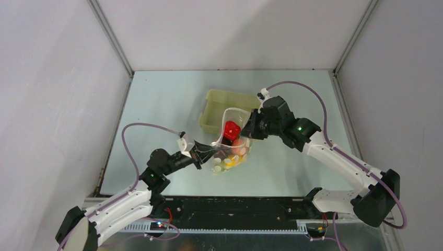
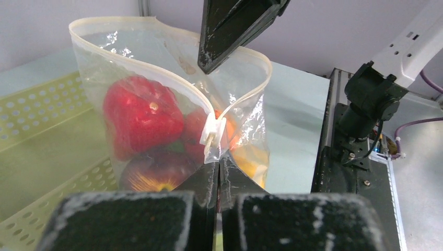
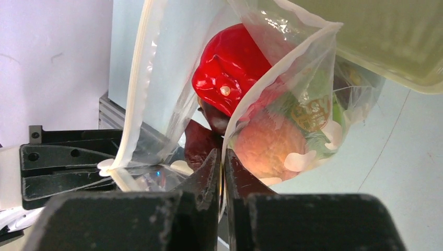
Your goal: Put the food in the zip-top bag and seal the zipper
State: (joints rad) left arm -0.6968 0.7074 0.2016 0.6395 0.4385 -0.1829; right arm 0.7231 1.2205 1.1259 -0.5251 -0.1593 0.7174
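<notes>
The clear zip-top bag [image 1: 233,152] hangs open between my two grippers, just in front of the basket. Inside lies the food: a red pepper [image 3: 230,68], a dark purple piece [image 2: 154,172], an orange piece [image 3: 269,144] and yellow ones lower down. My left gripper [image 2: 219,166] is shut on the bag's end just below a small white tab [image 2: 214,132]. On the opposite side my right gripper [image 3: 222,161] is shut on the bag's mouth edge. The zipper [image 2: 156,68] shows as a pale strip, its two sides spread apart. Seen from above, the left gripper [image 1: 210,151] and right gripper [image 1: 249,132] flank the bag.
A pale yellow latticed basket [image 1: 219,104] stands right behind the bag, also beside it in the left wrist view [image 2: 42,120]. A black rail [image 1: 235,206] runs along the near table edge. Grey walls close in the table on three sides.
</notes>
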